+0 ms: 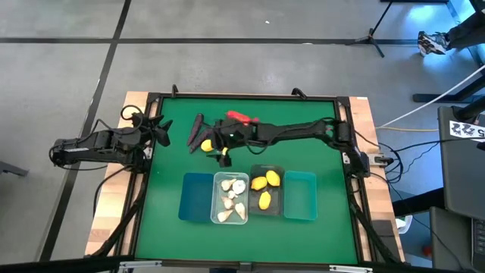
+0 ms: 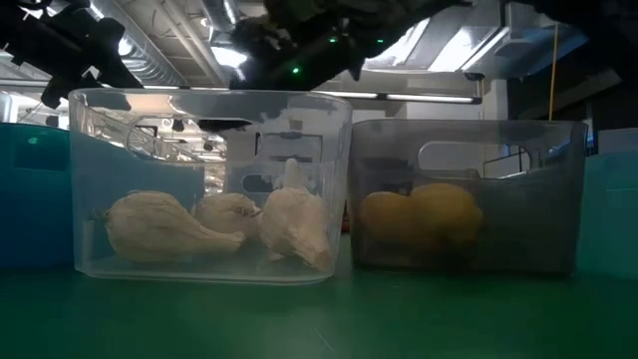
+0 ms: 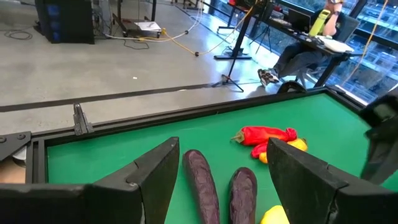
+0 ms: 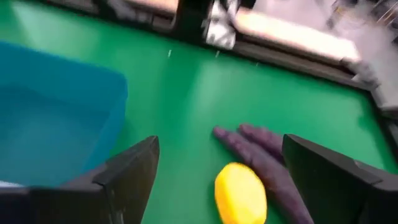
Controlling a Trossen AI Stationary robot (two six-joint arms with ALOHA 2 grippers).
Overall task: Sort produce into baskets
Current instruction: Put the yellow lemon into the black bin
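Two dark purple pieces (image 1: 197, 127) lie side by side on the green table, with a lemon (image 1: 206, 144) next to them and a red pepper (image 1: 241, 117) farther right. My right gripper (image 1: 220, 152) is open and empty above the table beside the lemon (image 4: 240, 194), touching nothing; the purple pieces (image 4: 261, 152) lie just past it. My left gripper (image 1: 161, 132) waits open and empty at the table's left edge, facing the purple pieces (image 3: 214, 186) and the pepper (image 3: 264, 134). The clear basket (image 1: 231, 216) holds garlic bulbs (image 2: 229, 224). The dark grey basket (image 1: 267, 171) holds lemons (image 2: 424, 214).
The four baskets stand in a row near the table's front: blue (image 1: 197, 197), clear, dark grey, teal (image 1: 301, 196). A black frame (image 1: 242, 97) rims the table. A yellow piece (image 3: 297, 145) lies in front of the pepper. A person (image 3: 311, 37) sits beyond the table.
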